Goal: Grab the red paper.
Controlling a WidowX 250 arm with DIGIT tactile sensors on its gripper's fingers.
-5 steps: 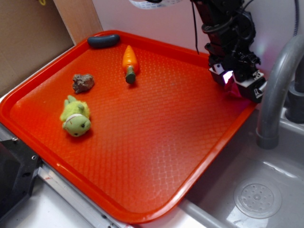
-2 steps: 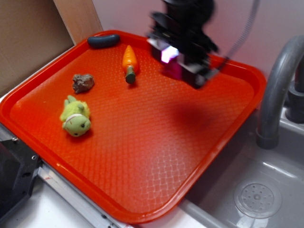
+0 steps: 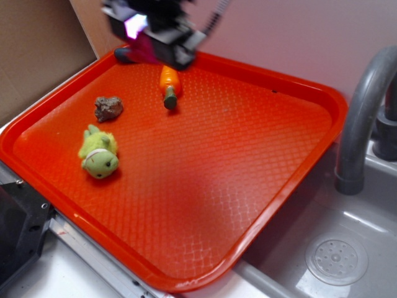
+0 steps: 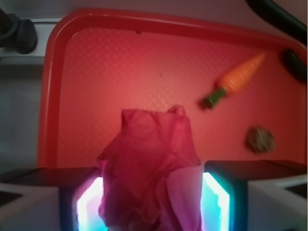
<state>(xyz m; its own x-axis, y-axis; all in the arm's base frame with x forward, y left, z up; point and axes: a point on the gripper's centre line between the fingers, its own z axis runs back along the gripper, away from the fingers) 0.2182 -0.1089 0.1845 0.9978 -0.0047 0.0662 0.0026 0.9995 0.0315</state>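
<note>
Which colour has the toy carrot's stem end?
Dark green; the carrot body is orange. Wrist view shows it best.

Wrinkled crimson paper wad (image 4: 150,178); orange-red diamond-textured plastic tray (image 3: 248,161); orange toy carrot, green-tipped (image 3: 169,82); lime-green plush toy (image 3: 98,153); brownish lump (image 3: 108,107), possibly mottled.

Blurred black gripper (image 3: 151,45) w/ blocky pale fingers (image 4: 269,202), dark-topped; inner pads glow white-cyan, magenta-lit from outside. Thin black cable (image 3: 218,13) runs up behind the body.
</note>
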